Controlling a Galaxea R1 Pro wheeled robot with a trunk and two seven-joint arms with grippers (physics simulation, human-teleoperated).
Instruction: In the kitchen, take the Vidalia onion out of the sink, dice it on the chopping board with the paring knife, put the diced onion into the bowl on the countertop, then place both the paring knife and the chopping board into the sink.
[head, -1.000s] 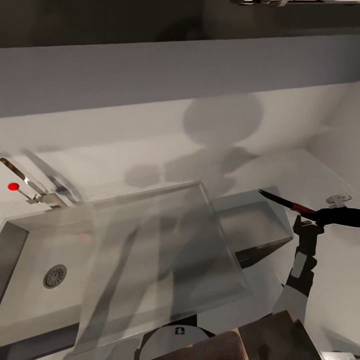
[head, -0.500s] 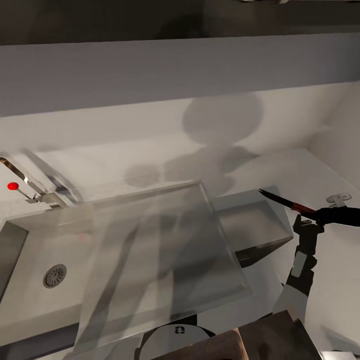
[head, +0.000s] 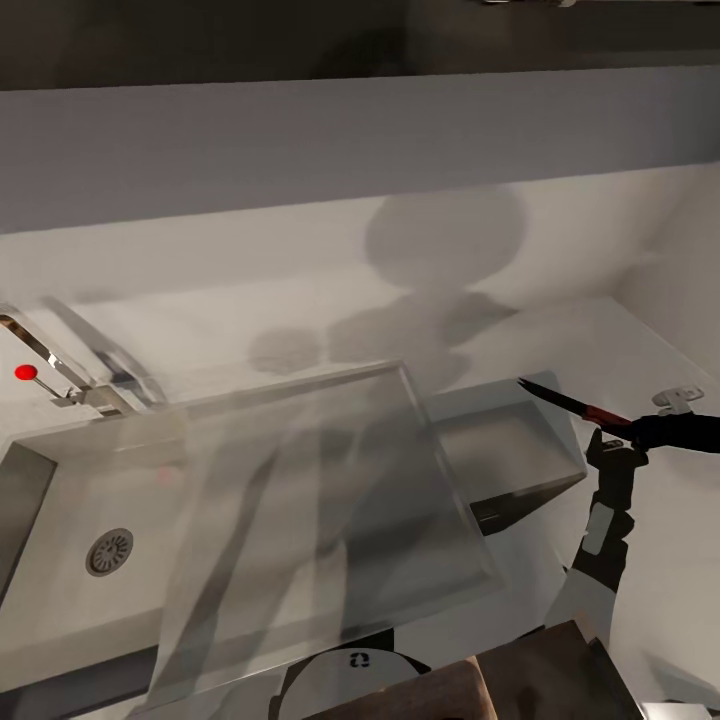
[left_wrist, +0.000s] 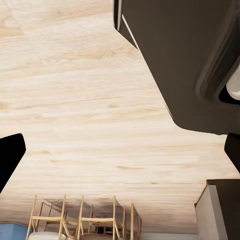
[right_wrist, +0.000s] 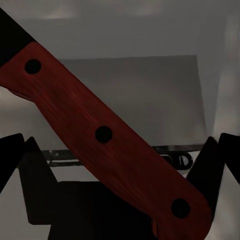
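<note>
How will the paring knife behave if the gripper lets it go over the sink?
Paring knife looks rigid and light. Its flat riveted handle probably won't roll. Released by the right gripper, it would likely drop into the steel sink and may skid.

Slim dark-bladed paring knife with a red riveted wooden handle (right_wrist: 105, 135): blade tip and handle butt both run off the right wrist picture's edges, and in the head view the handle end disappears into the black right gripper (head: 640, 432), so the finger closure cannot be read. Left gripper's black fingertips (left_wrist: 10, 157) are cropped at the frame sides. Dark brown wooden chopping board (head: 520, 675), below the right gripper, is cut by the bottom edge.
</note>
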